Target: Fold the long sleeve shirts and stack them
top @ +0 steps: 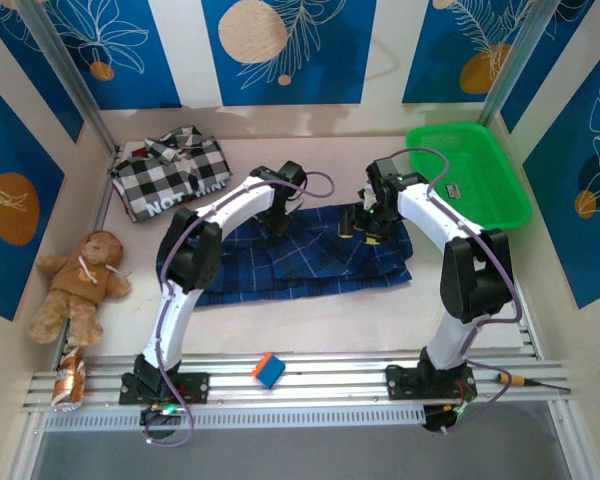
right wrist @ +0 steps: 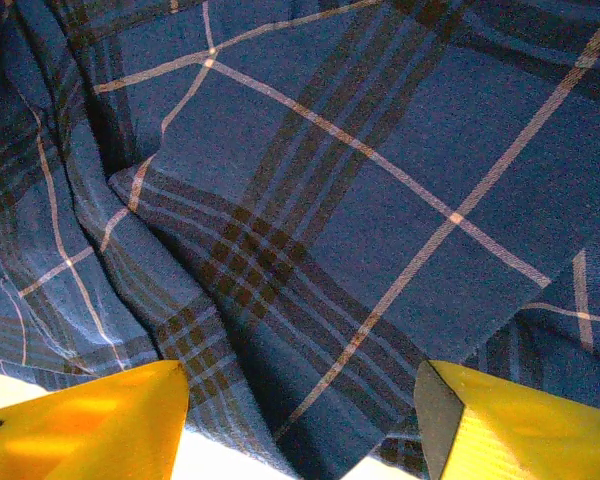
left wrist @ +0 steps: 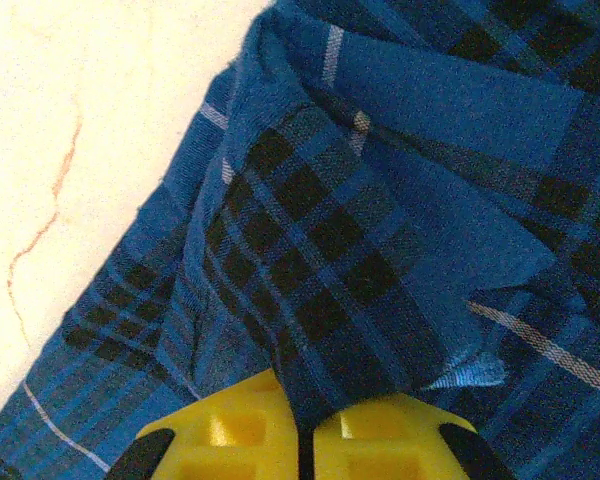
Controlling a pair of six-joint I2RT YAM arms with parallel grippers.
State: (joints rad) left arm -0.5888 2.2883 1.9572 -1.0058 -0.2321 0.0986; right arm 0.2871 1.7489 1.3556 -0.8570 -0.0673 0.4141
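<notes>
Dark blue plaid cloth shirt [top: 310,262] lies mid-table; left gripper [left wrist: 302,436] pinches its far edge, right gripper [right wrist: 302,405] hovers above it, jaws apart.

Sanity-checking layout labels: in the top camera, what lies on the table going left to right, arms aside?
teddy bear → checked shirt → blue plaid shirt → green basket
</notes>
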